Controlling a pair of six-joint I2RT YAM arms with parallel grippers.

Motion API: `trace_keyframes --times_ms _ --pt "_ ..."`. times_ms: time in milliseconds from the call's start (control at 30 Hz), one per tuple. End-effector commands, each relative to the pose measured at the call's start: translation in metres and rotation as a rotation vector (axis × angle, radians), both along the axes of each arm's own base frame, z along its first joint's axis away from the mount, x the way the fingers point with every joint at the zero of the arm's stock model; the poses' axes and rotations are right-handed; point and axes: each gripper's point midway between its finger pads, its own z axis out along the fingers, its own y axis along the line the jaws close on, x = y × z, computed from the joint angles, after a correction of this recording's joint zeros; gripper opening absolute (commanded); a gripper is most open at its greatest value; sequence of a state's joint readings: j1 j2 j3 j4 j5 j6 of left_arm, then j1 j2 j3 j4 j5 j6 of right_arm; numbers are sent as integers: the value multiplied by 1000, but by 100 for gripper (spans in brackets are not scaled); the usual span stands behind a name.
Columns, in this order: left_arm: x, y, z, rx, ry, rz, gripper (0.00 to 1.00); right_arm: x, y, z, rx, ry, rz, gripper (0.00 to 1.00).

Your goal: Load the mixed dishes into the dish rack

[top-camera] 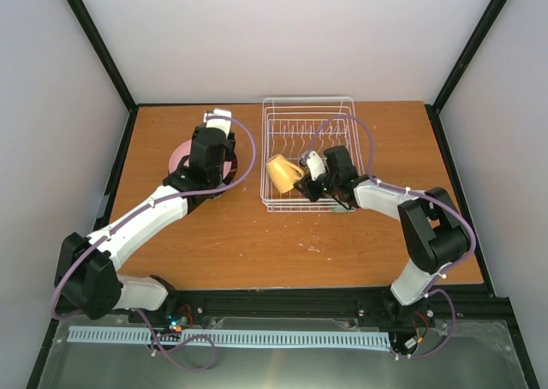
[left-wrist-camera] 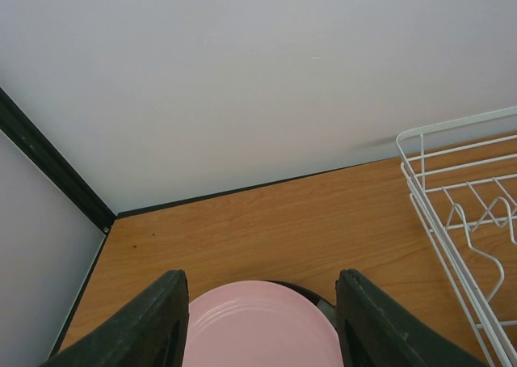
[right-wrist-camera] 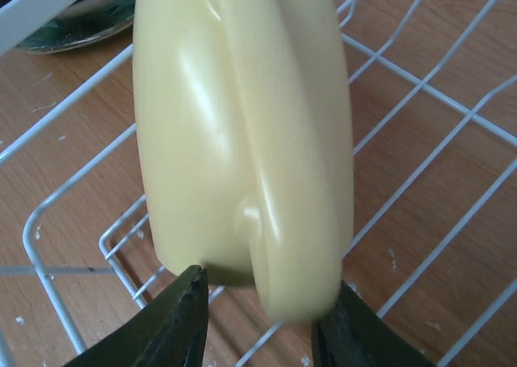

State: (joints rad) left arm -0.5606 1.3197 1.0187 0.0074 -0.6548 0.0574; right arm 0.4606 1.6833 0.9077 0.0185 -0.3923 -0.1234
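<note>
Left end effector (left-wrist-camera: 260, 280) spread over the pink plate (left-wrist-camera: 257, 326). Right end effector (right-wrist-camera: 258, 302) straddles the yellow mug (right-wrist-camera: 242, 132) in the dish rack (top-camera: 308, 100); can't tell if it's pinching.

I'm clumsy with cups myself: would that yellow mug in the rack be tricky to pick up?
Probably slippery: the yellow mug has a glossy sheen. It looks rigid, so it shouldn't flex. It lies tilted on the wires of the dish rack, so a nudge might tip or roll it.
</note>
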Motion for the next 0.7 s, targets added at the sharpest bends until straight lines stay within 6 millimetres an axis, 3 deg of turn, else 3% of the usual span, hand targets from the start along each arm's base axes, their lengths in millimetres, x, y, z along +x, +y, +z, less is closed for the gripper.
trace_keyframes --times_ms 0,133,200,433,667 --pt "-1 5 4 -39 -18 19 51 -17 -13 -12 -75 42 -10 31" --pt "-5 8 2 -58 -11 29 51 -18 -19 -13 -90 27 -31 18" --pt "-6 11 0 -49 -7 38 51 -16 -18 -14 -93 35 -27 17" --pt "-7 14 3 -21 -13 50 51 -9 -17 -14 -87 47 -51 37" --pt "-7 14 -3 -14 -3 52 50 4 -41 4 -24 127 -164 34"
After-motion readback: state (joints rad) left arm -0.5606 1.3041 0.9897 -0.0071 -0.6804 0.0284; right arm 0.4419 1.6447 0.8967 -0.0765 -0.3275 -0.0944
